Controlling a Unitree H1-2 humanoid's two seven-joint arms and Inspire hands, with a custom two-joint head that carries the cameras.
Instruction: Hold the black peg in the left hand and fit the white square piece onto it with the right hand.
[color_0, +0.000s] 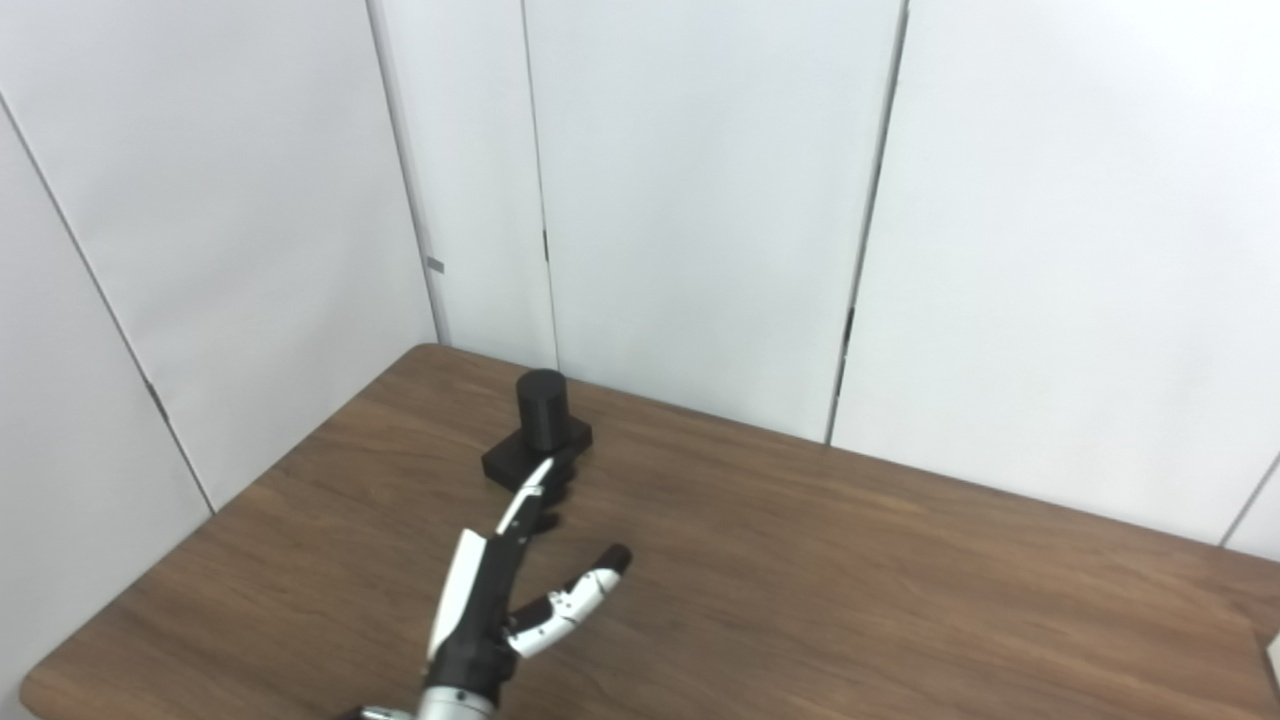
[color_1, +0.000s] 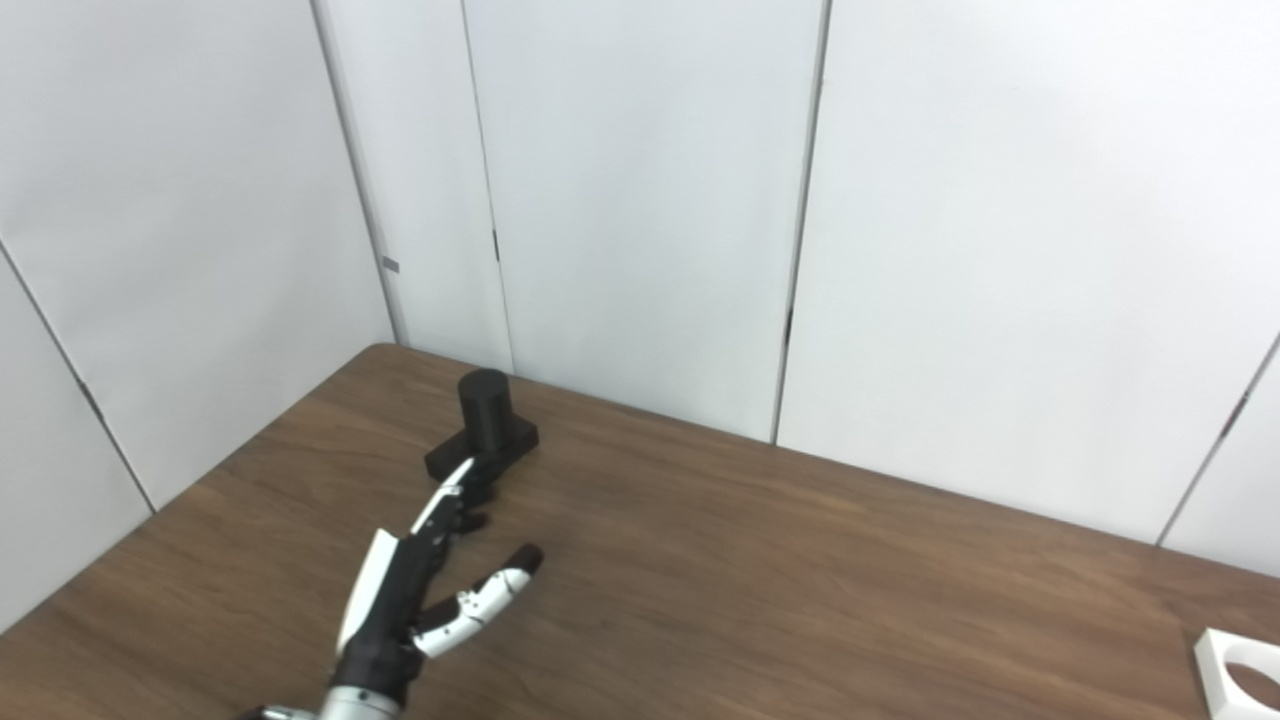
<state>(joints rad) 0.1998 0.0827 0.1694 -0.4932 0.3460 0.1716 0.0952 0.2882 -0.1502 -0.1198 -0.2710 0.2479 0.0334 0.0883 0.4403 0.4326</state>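
The black peg (color_0: 541, 405), a round cylinder on a flat black base (color_0: 510, 459), stands upright near the table's back left corner. My left hand (color_0: 515, 580) reaches toward it from below, open, fingers straight and thumb spread. Its fingertips (color_0: 541, 472) are at the near edge of the base; I cannot tell if they touch. The white square piece (color_1: 1238, 672) with a round hole lies at the table's right edge, cut off by the frame. My right hand is out of view.
The brown wooden table (color_0: 800, 580) has its left edge and back corner close to the peg. White panel walls (color_0: 700, 200) stand right behind the table.
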